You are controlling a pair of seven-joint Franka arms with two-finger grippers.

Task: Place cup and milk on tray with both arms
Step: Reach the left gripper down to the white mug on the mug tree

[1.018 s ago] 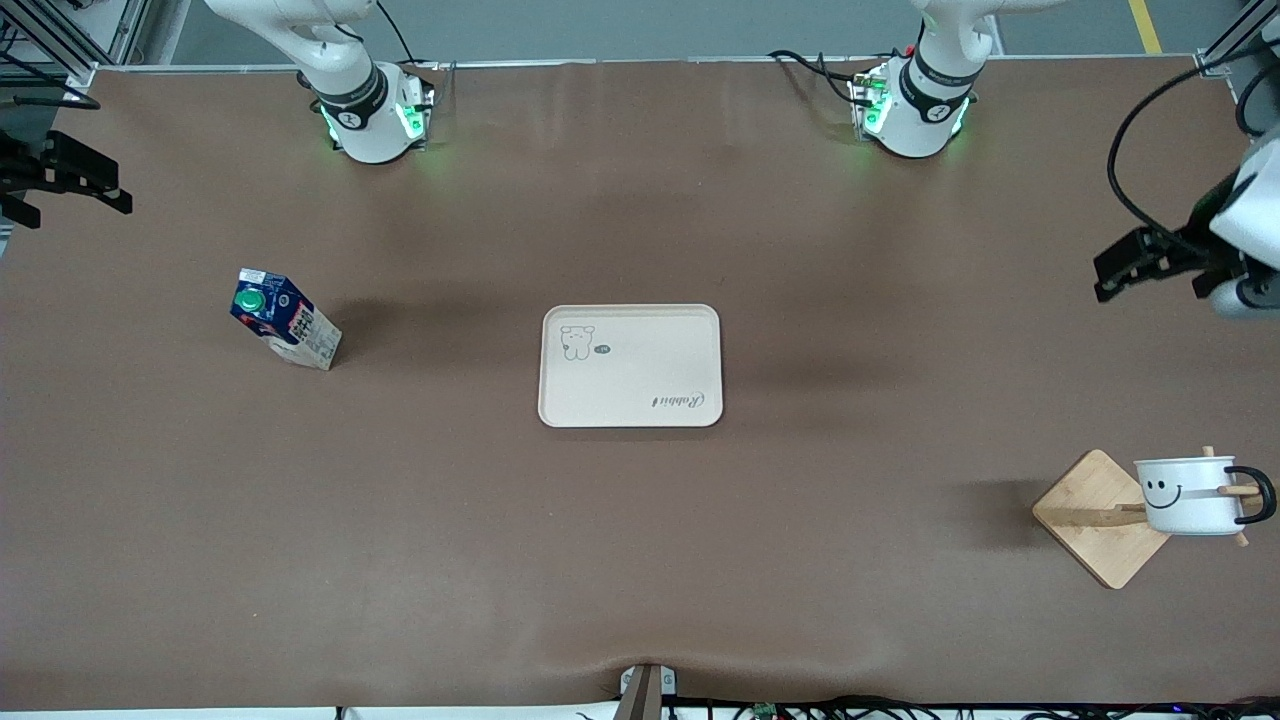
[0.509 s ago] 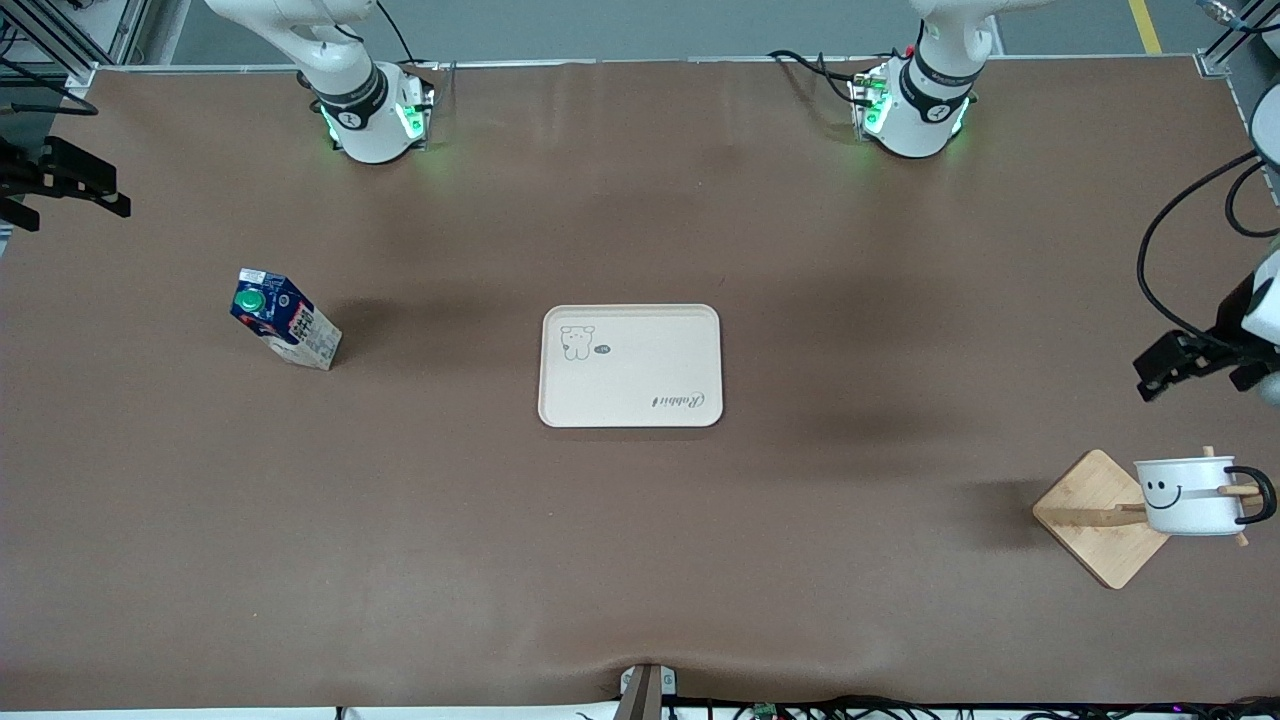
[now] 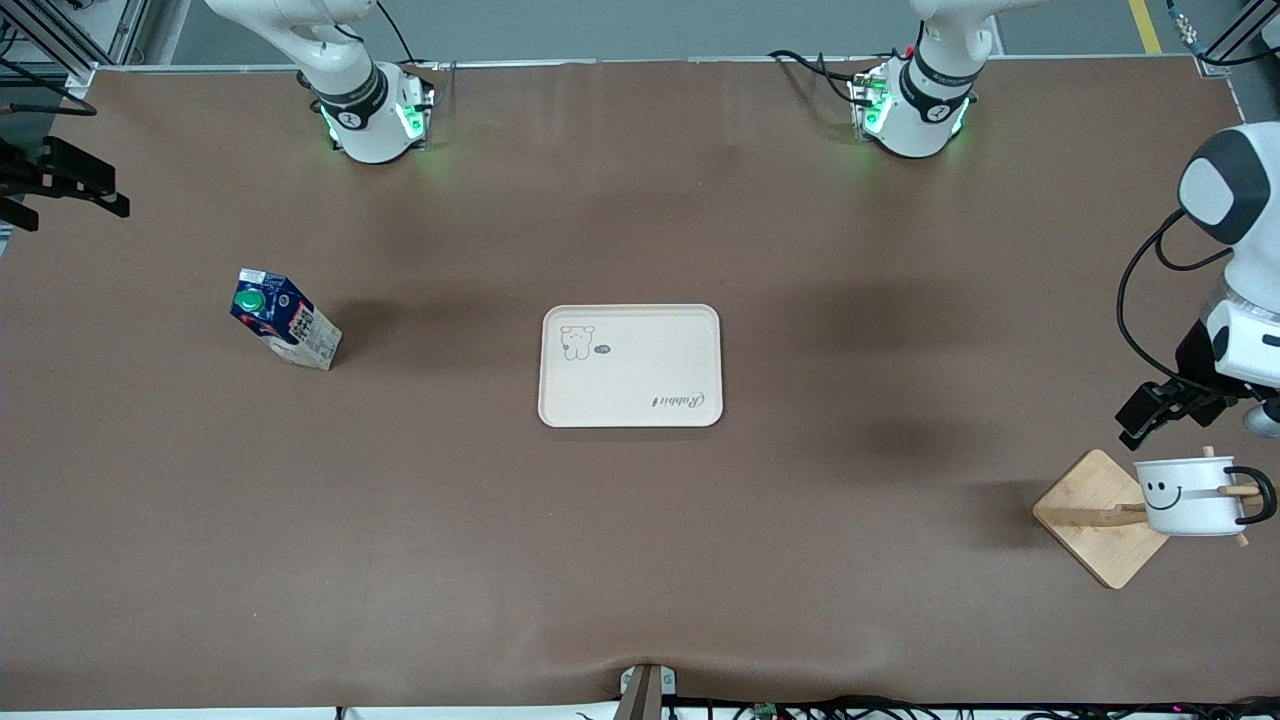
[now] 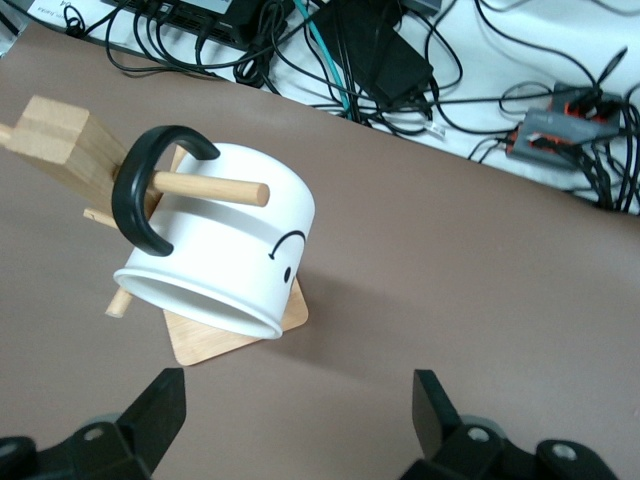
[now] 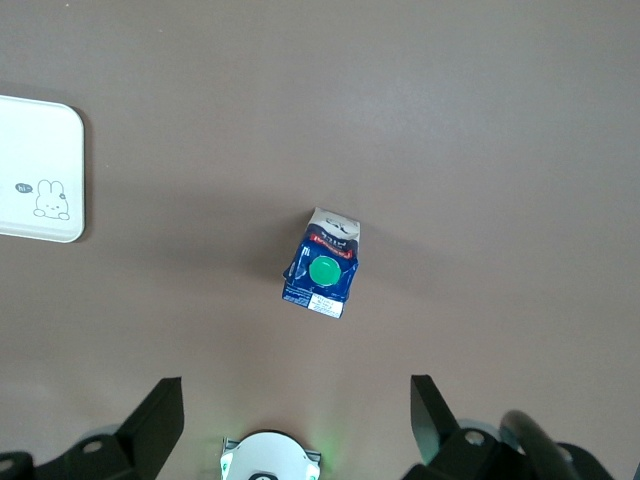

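The cup (image 3: 1188,495) hangs by its black handle on a wooden peg (image 4: 210,187) of a bamboo stand (image 3: 1095,520) at the left arm's end of the table. Its smiley face (image 4: 283,255) shows in the left wrist view. My left gripper (image 3: 1140,420) is over the bare table right beside the stand, open and apart from the cup (image 4: 220,260), with nothing between its fingers (image 4: 160,405). The milk (image 3: 285,320) stands toward the right arm's end. High over that end, my right gripper (image 3: 100,190) is open and empty, with the milk (image 5: 322,265) below it. The tray (image 3: 630,365) lies mid-table with nothing on it.
Cables and power boxes (image 4: 380,60) lie just off the table edge by the stand. The right arm's green-lit base (image 5: 270,460) shows in the right wrist view. The brown tabletop (image 3: 640,550) stretches between tray, milk and stand.
My left gripper has come down and toward the front camera, from well away from the stand to just beside the cup. The right gripper, milk, cup and tray have stayed put.
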